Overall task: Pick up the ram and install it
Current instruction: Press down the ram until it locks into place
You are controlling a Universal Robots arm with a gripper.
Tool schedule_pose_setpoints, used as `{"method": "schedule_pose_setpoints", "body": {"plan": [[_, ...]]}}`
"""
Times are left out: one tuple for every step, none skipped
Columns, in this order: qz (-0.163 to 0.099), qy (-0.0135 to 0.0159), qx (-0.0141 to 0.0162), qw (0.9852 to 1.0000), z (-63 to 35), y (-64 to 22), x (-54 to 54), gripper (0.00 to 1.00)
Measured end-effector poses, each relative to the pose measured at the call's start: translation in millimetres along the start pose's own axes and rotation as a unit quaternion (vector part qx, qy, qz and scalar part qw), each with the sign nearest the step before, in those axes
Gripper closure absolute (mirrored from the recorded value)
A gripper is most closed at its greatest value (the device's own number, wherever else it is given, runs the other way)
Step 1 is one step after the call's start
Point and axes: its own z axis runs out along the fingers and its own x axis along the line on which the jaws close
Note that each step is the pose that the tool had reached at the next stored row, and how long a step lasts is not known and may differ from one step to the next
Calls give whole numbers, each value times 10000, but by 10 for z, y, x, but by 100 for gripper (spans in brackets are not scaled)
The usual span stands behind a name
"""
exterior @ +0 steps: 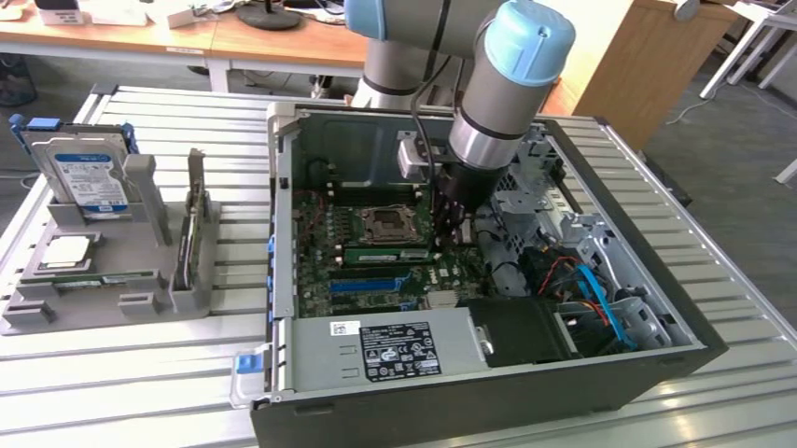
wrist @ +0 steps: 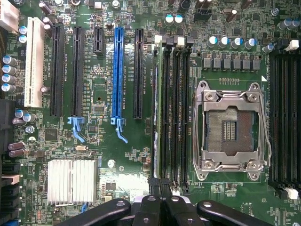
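In the exterior view the arm [exterior: 510, 84] reaches down into an open computer case [exterior: 498, 401] that lies on its side on the slatted tabletop [exterior: 149, 373]. The claw [exterior: 451, 219] is low over the motherboard, just at 3 o'clock of the CPU socket [exterior: 388, 222]. The ram [exterior: 386, 251] shows as a thin green strip at about 6 o'clock of that socket and about 8 o'clock of the claw. Its long axis runs roughly from 9 to 3 o'clock, and its 3 o'clock end reaches in under the claw. It seems to stand on edge in a memory slot rather than lie loose, though how deep it sits is not readable from here.

In the wrist view the claw [wrist: 160, 186] has its fingertips [wrist: 153, 184] drawn together with barely a slit between them. They meet right over the near end of the bank of memory slots. The ram [wrist: 155, 117] is seen edge-on in the outermost slot of that bank, on the side toward the blue slot [wrist: 118, 70] and away from the CPU socket [wrist: 230, 129]. Its long axis runs straight away from the fingertips, parallel to all the slots, so the claw stands at one end of the stick, not at its middle. Whether the tips pinch the board's upper edge or merely rest on it, I cannot tell.
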Motion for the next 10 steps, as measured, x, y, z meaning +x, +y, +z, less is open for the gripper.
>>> {"method": "schedule_pose_setpoints", "body": {"plan": [[0,0,0,10000,0,0,0,89],[0,0,0,10000,-2,0,0,89],[0,-3,1,10000,-6,0,-1,89],[0,-6,2,10000,-13,0,-2,89],[1,-6,0,10000,-21,1,-2,89],[1,-1,0,10000,-36,2,-2,89],[1,-1,1,10000,-47,2,-2,89],[1,-1,0,10000,-60,3,-2,89],[0,-1,0,10000,-71,3,-3,89],[0,0,0,10000,-84,3,-3,89]]}}
